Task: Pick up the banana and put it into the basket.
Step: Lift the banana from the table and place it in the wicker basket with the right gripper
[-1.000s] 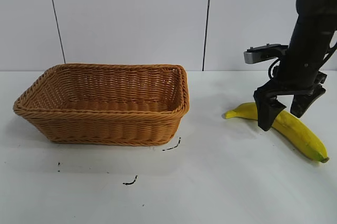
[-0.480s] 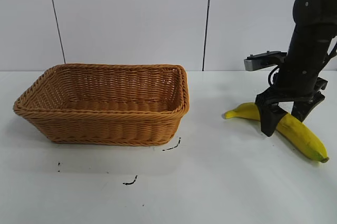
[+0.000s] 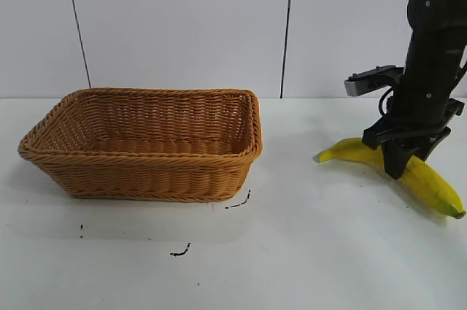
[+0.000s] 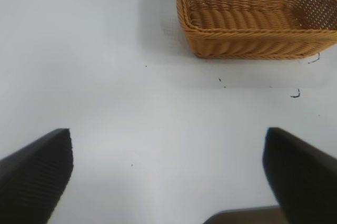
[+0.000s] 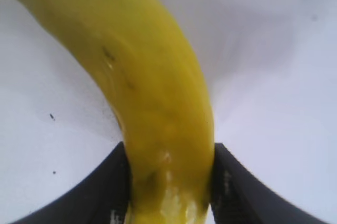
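Observation:
The yellow banana [image 3: 430,182] lies at the right side of the white table, its ends just off the surface. My right gripper [image 3: 399,160] is shut on the banana's middle; in the right wrist view the two black fingers press against both sides of the banana [image 5: 152,103]. The tan wicker basket [image 3: 146,179] stands empty at the left, well apart from the banana. My left gripper [image 4: 167,174] is out of the exterior view; its wrist view shows its fingers wide open over bare table, with the basket [image 4: 253,50] farther off.
Small black marks [image 3: 237,203] dot the table in front of the basket. A white panelled wall stands behind the table. Bare table lies between the basket and the banana.
My right gripper's fingers closed in around the banana's middle and now grip it. The banana has shifted slightly right and lifted a little. The basket has not moved.

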